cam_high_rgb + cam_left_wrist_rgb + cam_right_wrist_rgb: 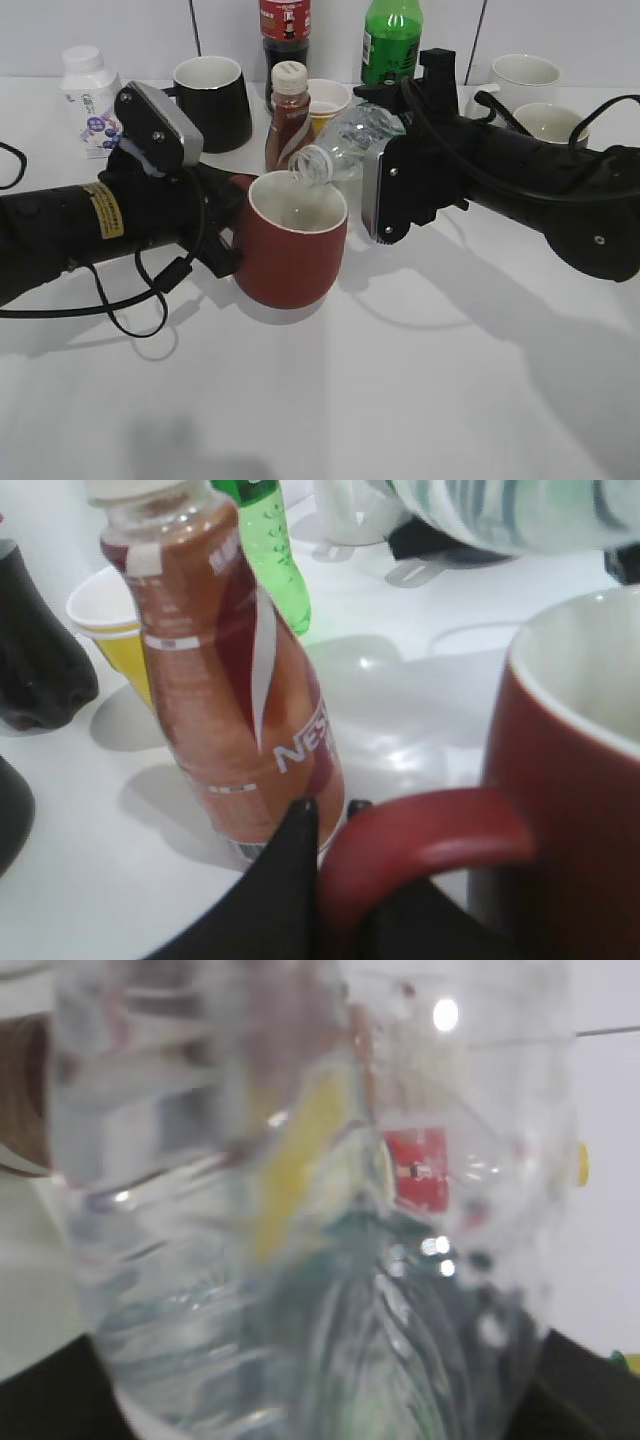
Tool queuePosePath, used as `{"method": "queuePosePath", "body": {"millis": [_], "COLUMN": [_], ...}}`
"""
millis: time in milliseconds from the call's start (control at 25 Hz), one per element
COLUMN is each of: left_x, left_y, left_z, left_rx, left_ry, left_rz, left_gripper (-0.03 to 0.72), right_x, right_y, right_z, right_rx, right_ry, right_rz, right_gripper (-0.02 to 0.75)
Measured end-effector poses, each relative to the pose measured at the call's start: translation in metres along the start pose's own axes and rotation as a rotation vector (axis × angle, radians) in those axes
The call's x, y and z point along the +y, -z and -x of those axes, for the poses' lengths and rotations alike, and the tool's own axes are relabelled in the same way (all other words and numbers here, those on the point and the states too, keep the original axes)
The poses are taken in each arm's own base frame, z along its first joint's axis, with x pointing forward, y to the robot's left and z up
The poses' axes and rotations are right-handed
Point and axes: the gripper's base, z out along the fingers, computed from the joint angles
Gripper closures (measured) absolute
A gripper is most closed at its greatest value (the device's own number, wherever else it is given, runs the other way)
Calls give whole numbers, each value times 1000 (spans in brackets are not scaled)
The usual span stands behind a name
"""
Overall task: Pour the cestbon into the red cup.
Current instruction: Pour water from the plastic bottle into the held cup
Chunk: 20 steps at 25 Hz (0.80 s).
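The red cup (292,240) stands at the table's middle, white inside, handle to the left. My left gripper (228,225) is shut on its handle (420,830); the black fingers (330,815) clamp the loop. My right gripper (385,165) is shut on the cestbon (345,140), a clear capless bottle tipped sideways with its open mouth over the cup's rim. The bottle fills the right wrist view (320,1220), blurred, and shows at the top of the left wrist view (510,515).
A brown Nescafe bottle (288,115) stands just behind the cup, also in the left wrist view (225,670). Behind are a yellow paper cup (328,100), a black mug (212,100), a green soda bottle (391,40), a dark bottle (285,35), white mugs (525,80) and a white jar (88,95).
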Motion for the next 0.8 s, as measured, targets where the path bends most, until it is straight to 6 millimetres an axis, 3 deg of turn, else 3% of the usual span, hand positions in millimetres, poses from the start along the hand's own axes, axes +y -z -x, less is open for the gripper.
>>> {"method": "queuePosePath", "body": {"millis": [800], "left_x": [-2], "left_y": [0], "left_z": [-1], "left_rx": [14], "left_ry": [-24], "left_rz": [-20], "left_gripper": [641], "right_x": [-2], "right_y": [0], "right_z": [-3], "right_rx": [34], "right_ry": [97], "right_rz": [-16], "right_gripper": [267]}}
